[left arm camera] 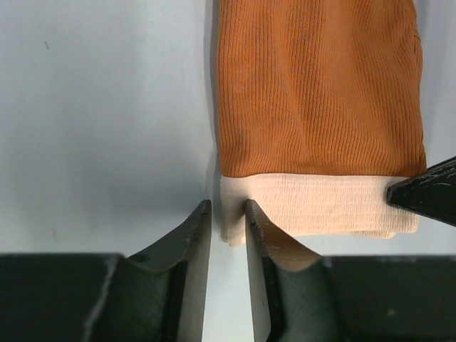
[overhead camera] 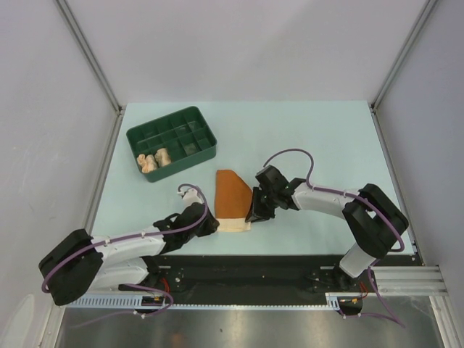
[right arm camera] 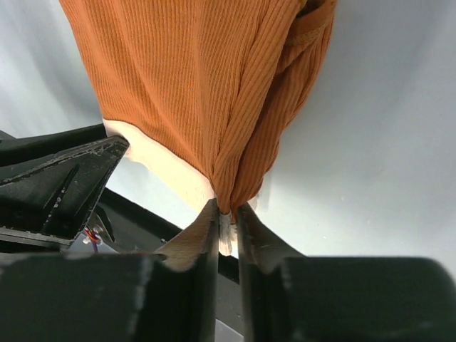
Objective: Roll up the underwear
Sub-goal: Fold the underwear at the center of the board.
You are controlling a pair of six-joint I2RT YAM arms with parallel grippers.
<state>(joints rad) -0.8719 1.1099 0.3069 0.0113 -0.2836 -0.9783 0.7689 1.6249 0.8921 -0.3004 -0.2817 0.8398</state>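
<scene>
The rust-orange underwear [overhead camera: 232, 194] lies as a broad piece at the table's near middle, its cream waistband [overhead camera: 233, 225] toward me. My left gripper [overhead camera: 212, 225] is at the band's left corner. In the left wrist view the jaws [left arm camera: 228, 212] stand narrow, with the cream corner [left arm camera: 313, 205] pinched between them. My right gripper [overhead camera: 254, 213] is at the right corner. There its jaws [right arm camera: 226, 208] are shut on bunched orange cloth [right arm camera: 192, 85] and cream edging, lifting that corner a little. Two rolled pale garments [overhead camera: 154, 159] sit in the tray.
A dark green compartment tray [overhead camera: 185, 164] stands at the back left of the table. The table's dark front rail [overhead camera: 239, 261] runs just on the near side of both grippers. Grey walls enclose the left, the right and the back.
</scene>
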